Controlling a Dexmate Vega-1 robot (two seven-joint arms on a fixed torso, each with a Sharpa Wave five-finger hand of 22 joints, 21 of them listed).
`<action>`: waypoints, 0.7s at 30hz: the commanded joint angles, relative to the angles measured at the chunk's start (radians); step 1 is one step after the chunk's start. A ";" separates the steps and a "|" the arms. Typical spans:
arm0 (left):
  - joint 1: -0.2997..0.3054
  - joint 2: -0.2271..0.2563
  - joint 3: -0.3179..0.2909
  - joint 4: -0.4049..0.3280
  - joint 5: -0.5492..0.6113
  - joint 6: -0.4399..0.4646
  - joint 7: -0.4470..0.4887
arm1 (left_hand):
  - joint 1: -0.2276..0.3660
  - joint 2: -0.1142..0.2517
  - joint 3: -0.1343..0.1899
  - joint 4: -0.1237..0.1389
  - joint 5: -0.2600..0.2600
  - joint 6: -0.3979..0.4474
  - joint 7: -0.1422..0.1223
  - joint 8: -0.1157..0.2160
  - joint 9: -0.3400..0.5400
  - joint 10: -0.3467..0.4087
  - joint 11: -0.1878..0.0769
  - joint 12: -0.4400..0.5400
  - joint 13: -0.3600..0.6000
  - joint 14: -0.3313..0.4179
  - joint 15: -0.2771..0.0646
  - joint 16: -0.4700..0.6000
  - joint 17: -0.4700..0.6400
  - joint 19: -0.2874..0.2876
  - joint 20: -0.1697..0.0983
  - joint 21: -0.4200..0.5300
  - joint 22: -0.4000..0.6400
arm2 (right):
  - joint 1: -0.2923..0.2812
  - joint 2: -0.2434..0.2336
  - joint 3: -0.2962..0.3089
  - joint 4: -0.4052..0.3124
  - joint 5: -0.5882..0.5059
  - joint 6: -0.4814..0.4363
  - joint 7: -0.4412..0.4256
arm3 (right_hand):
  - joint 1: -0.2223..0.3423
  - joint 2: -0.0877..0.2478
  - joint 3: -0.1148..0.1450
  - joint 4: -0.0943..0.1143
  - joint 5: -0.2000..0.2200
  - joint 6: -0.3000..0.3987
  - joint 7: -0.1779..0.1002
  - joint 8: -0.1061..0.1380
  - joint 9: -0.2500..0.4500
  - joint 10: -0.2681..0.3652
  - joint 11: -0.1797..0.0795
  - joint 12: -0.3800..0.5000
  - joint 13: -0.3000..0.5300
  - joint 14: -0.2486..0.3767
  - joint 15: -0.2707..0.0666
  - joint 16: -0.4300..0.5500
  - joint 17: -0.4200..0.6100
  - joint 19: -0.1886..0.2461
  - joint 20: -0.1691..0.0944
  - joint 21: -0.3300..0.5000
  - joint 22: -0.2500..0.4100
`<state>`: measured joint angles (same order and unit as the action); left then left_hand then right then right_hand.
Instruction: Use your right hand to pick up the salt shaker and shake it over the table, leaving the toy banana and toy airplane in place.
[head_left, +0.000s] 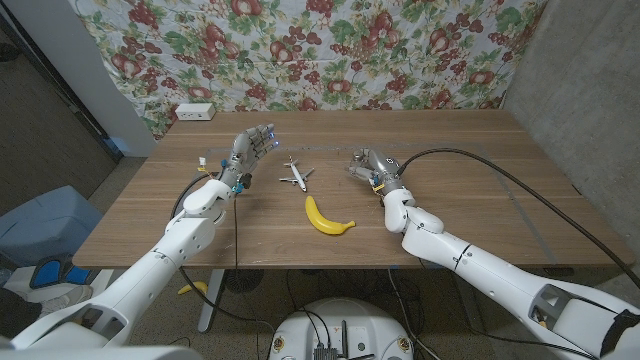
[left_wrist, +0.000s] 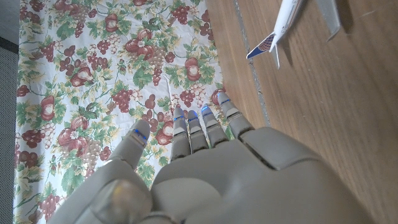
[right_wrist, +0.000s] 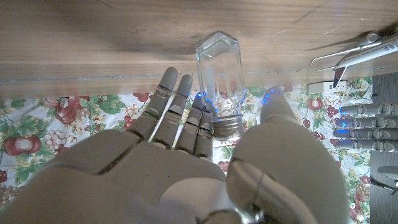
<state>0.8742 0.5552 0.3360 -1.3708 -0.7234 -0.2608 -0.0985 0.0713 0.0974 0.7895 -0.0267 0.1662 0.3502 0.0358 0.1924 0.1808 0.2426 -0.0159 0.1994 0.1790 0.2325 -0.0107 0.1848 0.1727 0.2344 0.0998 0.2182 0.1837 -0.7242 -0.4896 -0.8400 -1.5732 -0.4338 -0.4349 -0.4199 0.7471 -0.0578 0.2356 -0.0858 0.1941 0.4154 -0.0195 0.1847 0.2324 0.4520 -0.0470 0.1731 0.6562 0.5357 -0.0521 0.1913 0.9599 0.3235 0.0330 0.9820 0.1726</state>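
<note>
Just ahead of the right hand (right_wrist: 205, 168) stands the faceted clear-glass salt shaker (right_wrist: 219, 74), metal-capped, between parted fingers and thumb, contact unclear; curved yellow toy banana (head_left: 328, 219) and slim white toy airplane (head_left: 295, 176) rest on woodgrain

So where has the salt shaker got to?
The salt shaker stands on the table right at the right hand, between its fingers and thumb in the right wrist view, to the right of the toy airplane.

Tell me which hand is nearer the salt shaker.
Right. The right hand has its fingers on both sides of the salt shaker; the left hand stands beyond the toy airplane.
</note>
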 joint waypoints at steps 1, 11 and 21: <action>0.002 0.003 -0.003 -0.002 -0.003 -0.001 -0.001 | -0.007 0.058 0.005 0.001 0.004 0.008 -0.001 -0.002 0.004 0.008 -0.004 -0.001 0.004 0.010 0.001 0.004 0.004 0.010 0.003 0.001 0.005 | -0.015 -0.008 0.034 -0.020 0.074 0.033 0.012 | -0.045 -0.021 -0.025 0.001 0.025 -0.075 0.022 -0.003 -0.003 -0.082 0.028 -0.001 -0.021 -0.083 -0.009 -0.011 -0.035 -0.031 0.017 -0.031 0.002; 0.006 0.007 -0.005 -0.011 -0.002 -0.001 0.001 | -0.008 0.058 0.008 0.001 0.004 0.008 0.000 -0.002 0.004 0.012 -0.001 0.000 0.004 0.035 0.003 0.012 0.004 0.011 0.002 0.001 0.005 | -0.050 -0.023 0.115 0.006 0.227 0.241 0.009 | -0.113 -0.035 -0.062 0.018 0.050 -0.149 0.044 0.007 -0.012 -0.205 0.070 0.002 -0.071 -0.256 0.047 -0.018 -0.102 -0.128 0.060 -0.112 0.000; 0.006 0.007 -0.004 -0.012 0.000 -0.003 -0.001 | -0.009 0.057 0.009 0.002 0.004 0.010 0.000 -0.001 0.004 0.013 -0.002 0.000 0.004 0.044 0.006 0.012 0.004 0.012 0.003 0.002 0.005 | -0.082 -0.028 0.189 0.037 0.365 0.415 0.033 | -0.147 -0.028 -0.074 0.031 0.048 -0.150 0.048 0.014 -0.015 -0.214 0.077 0.010 -0.095 -0.305 0.054 -0.013 -0.135 -0.169 0.046 -0.149 -0.002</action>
<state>0.8783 0.5610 0.3327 -1.3790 -0.7250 -0.2609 -0.0986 0.0713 0.0974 0.7895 -0.0267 0.1662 0.3502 0.0358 0.1925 0.1840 0.2463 -0.0196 0.1995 0.1790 0.2628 -0.0054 0.1896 0.1746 0.2400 0.1053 0.2182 0.1837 -0.7753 -0.5113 -0.7220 -1.5626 -0.2131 -0.2061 -0.4037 0.6115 -0.0956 0.1657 -0.0592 0.2369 0.2655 0.0249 0.1925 0.2159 0.2388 0.0303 0.1753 0.5627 0.2374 0.0018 0.1731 0.8270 0.1581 0.0806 0.8356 0.1673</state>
